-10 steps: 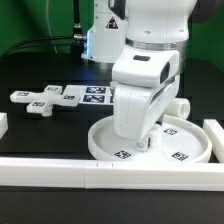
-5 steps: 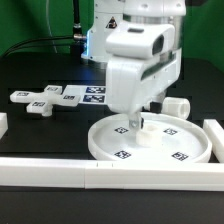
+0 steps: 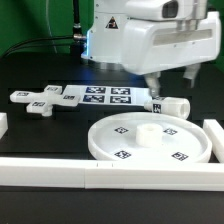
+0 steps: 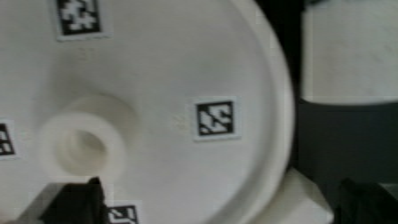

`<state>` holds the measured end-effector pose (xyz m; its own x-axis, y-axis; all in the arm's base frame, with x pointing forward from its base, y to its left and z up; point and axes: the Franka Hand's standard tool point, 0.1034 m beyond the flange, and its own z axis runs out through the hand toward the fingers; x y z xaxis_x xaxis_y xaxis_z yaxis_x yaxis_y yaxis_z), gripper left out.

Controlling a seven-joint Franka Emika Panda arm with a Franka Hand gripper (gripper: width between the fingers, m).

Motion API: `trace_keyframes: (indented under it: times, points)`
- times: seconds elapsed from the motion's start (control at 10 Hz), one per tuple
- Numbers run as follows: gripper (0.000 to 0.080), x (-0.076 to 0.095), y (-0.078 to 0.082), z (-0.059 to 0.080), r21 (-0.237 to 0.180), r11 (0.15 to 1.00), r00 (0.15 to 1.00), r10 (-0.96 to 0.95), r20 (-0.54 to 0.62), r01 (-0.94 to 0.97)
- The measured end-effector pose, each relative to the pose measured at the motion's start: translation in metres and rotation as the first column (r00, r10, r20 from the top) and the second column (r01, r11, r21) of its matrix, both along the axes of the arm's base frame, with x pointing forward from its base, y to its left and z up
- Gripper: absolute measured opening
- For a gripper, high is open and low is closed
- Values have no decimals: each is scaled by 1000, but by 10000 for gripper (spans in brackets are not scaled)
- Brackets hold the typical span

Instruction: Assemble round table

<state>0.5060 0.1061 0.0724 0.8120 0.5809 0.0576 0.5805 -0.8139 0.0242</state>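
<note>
Exterior view: the gripper (image 3: 170, 82), fingers spread and empty, has lifted off the disc (image 3: 105, 142) and now hangs over the short post (image 3: 172, 104) lying just behind the rim. The disc rests against the front border bar (image 3: 60, 170), hub (image 3: 147, 131) up, apparently placed; fetching the post looks next.

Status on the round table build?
Fingers open, empty, hovering above disc rim near post. Disc flat, hub up; cross-shaped foot apart. Nothing blocking.
</note>
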Motion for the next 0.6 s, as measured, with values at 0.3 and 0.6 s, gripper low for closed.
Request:
trace_keyframes:
  times: [0.3,0.6]
  points:
    - [649,-1,2,-5,-2,1000,1000,5,-15,-5]
    - [649,-15,8,-5,-62,994,985,-95,-146,87]
